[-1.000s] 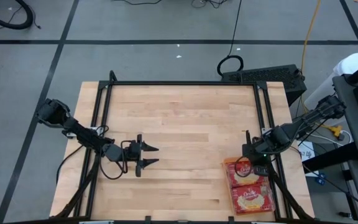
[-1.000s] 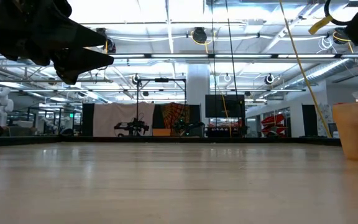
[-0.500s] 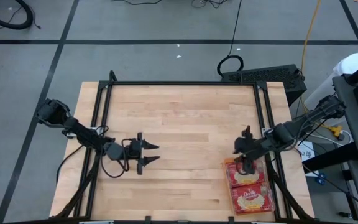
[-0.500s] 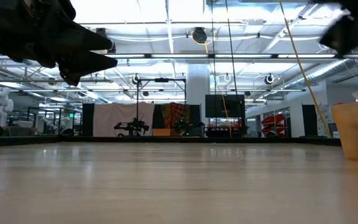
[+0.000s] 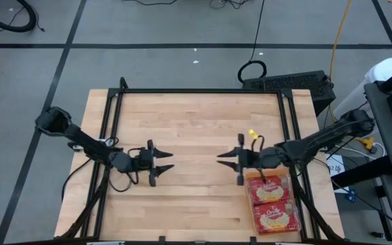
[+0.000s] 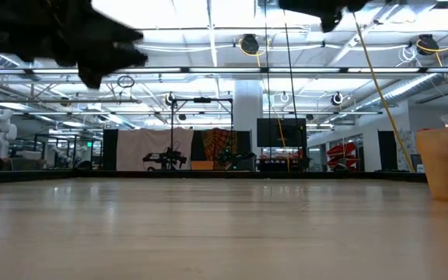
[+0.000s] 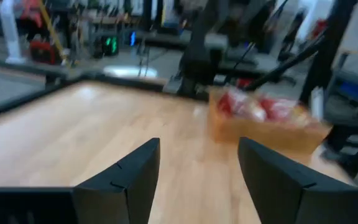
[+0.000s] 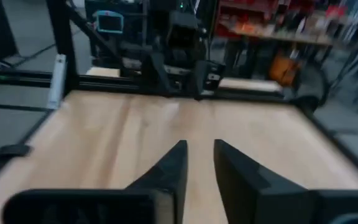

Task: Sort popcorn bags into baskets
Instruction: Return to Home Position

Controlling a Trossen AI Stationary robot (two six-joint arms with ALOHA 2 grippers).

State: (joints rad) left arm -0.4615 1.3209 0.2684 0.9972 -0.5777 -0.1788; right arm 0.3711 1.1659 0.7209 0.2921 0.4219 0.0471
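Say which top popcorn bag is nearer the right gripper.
The popcorn bag at the basket's end toward the table's middle, closer to the right gripper; the other bag lies by the table's edge.

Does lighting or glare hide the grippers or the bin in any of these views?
High view: even light and soft shadows; the left gripper, right gripper and popcorn packs in the orange bin read plainly. Low view: bright ceiling lights behind turn both arms into black silhouettes, while the bin is lit. Wrist views: each gripper's fingers show dark against the lit table.
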